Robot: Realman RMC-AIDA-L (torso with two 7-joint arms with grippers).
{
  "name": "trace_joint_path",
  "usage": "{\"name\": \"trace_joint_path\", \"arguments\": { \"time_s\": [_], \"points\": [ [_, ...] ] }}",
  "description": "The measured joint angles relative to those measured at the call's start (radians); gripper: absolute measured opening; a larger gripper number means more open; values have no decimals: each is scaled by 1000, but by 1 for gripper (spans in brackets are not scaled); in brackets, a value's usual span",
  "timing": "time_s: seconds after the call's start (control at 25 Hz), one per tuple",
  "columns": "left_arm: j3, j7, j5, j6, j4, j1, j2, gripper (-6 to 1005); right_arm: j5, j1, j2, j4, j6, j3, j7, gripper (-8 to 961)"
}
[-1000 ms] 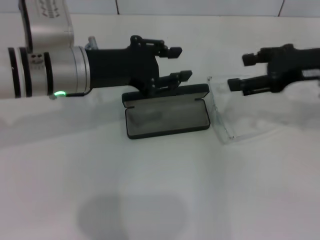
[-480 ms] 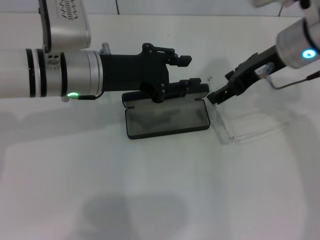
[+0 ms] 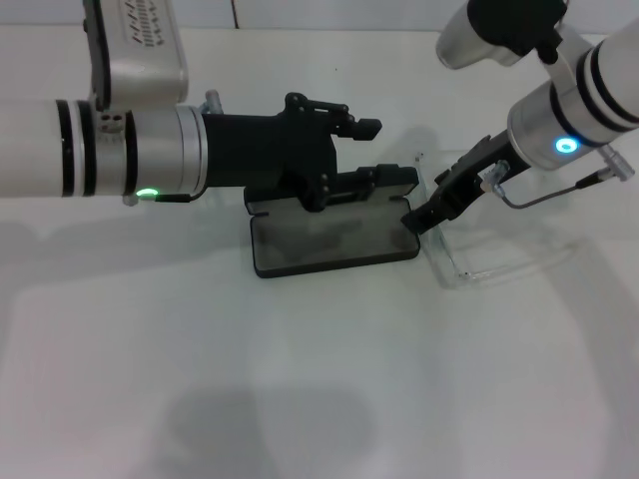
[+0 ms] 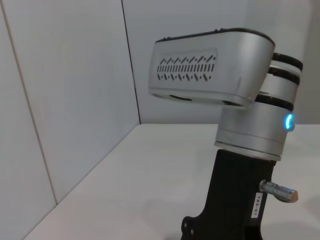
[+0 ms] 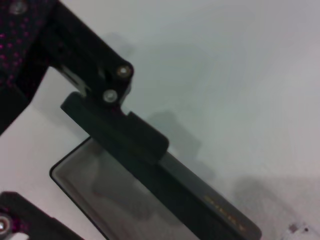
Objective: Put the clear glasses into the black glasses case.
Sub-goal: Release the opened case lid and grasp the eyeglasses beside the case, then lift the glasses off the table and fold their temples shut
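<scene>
The black glasses case [image 3: 334, 239] lies open at the table's middle, grey lining up and lid raised at the back. My left gripper [image 3: 377, 150] reaches in from the left, open, with its lower finger [image 3: 384, 177] well above the lid. In the right wrist view that finger [image 5: 120, 132] hangs over the lid of the case [image 5: 200, 195], which carries small orange lettering. The clear glasses [image 3: 499, 249] lie on the table just right of the case. My right gripper [image 3: 421, 215] points down and left, its tip at the gap between case and glasses.
The white table [image 3: 300, 379] runs wide toward me, with a tiled wall behind it. The left wrist view holds only my right arm's silver wrist [image 4: 250, 125] with a blue light, plus wall panels.
My right arm has turned and come down and left, from above the glasses to the right end of the case. The left gripper has shifted slightly right above the lid.
</scene>
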Motion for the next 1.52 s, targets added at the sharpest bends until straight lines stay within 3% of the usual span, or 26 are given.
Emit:
{"name": "trace_joint_path", "arguments": {
  "time_s": [0.56,0.8,0.88,1.08,1.32,1.52],
  "points": [
    [6,39,3,-7,-49,-32,-2,490,10,-11,0,74,63,-21,12,622],
    [6,39,3,-7,-49,-32,-2,490,1,-22,-4,75,51,-22,13,389],
    [6,40,3,-7,-49,-33,-2,490,-1,-23,-5,75,41,-22,13,204],
    [4,40,2,-7,-49,-32,-2,490,-42,-28,-7,65,10,-18,13,151],
    [0,33,-21,4,-43,-24,0,491,-54,-117,-25,-69,-45,54,-26,132],
    [-2,32,-75,30,-42,-6,1,491,-22,-244,-15,-233,-120,214,-153,124]
  ]
}}
